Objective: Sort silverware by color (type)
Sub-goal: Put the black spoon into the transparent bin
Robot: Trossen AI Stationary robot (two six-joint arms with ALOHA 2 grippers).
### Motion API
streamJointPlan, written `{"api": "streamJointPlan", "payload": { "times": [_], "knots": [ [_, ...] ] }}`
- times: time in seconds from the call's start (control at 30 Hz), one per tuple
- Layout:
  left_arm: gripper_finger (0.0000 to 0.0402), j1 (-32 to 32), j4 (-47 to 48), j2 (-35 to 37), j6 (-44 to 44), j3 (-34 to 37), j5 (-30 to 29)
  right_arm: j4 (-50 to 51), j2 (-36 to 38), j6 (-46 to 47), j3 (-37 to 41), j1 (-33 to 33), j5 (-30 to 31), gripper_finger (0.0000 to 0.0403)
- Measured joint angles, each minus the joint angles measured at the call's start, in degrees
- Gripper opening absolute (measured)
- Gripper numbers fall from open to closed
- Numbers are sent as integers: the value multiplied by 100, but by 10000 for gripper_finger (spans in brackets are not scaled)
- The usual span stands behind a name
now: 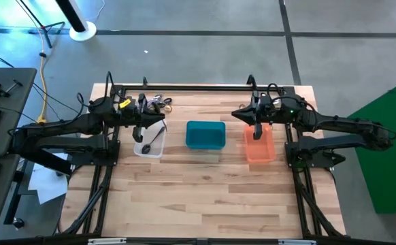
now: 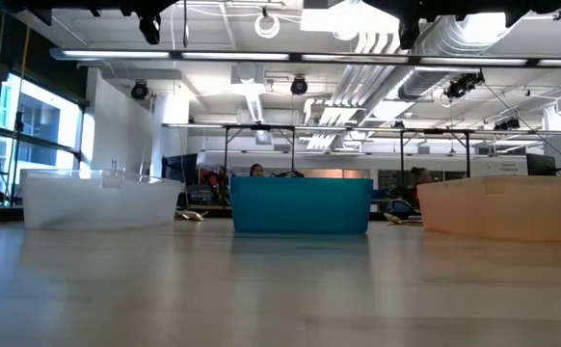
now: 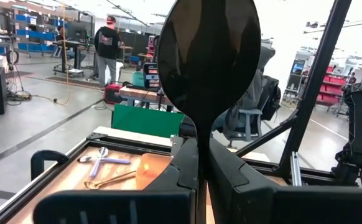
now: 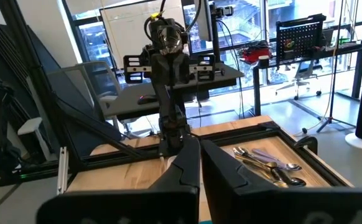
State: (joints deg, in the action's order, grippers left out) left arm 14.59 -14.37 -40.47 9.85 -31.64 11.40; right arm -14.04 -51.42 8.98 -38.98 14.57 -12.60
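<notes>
Silverware lay in a loose pile [image 1: 156,102] at the upper left of the overhead frame, near the table's [image 1: 205,197] far edge, with silver and gold-toned pieces mixed. Three bins stood in a row across the middle: a clear bin [image 1: 149,141] on the left with a dark utensil [image 1: 147,144] already lying in it, a teal bin [image 1: 205,135] in the centre, and an orange bin [image 1: 260,144] on the right. The left gripper [image 1: 141,131] hung over the clear bin, its fingers clamped on the handle of a black spoon [image 3: 209,59]; from that arm's wrist camera the spoon's bowl stood upright and filled the top centre of the frame. The right gripper [image 1: 257,129] sat above the far end of the orange bin with its fingers pressed together and nothing between them. From table height the three bins lined up left to right, clear, teal, orange. A person [image 3: 107,46] stood in the room at the upper left of the left wrist frame.
</notes>
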Motion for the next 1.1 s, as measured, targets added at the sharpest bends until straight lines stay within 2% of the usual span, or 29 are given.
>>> {"api": "streamJointPlan", "payload": {
  "times": [0.3,0.43,0.6,0.77,0.9,1.1],
  "knots": [
    [1,0,0,0,0,0,-13,49,1,-45,0,0,-2,0],
    [1,-4,110,0,133,-18,-228,149,2,-45,0,0,-2,0],
    [1,20,1808,-2,414,-352,-868,153,2,-45,0,0,-2,0],
    [1,225,3609,-55,1093,-490,-1553,243,2,-45,0,0,-2,0],
    [1,404,4756,-167,1614,-440,-1740,344,2,-46,0,0,-2,0],
    [1,570,5085,-611,2094,-255,-1628,457,0,-47,0,4,0,0]
  ]
}}
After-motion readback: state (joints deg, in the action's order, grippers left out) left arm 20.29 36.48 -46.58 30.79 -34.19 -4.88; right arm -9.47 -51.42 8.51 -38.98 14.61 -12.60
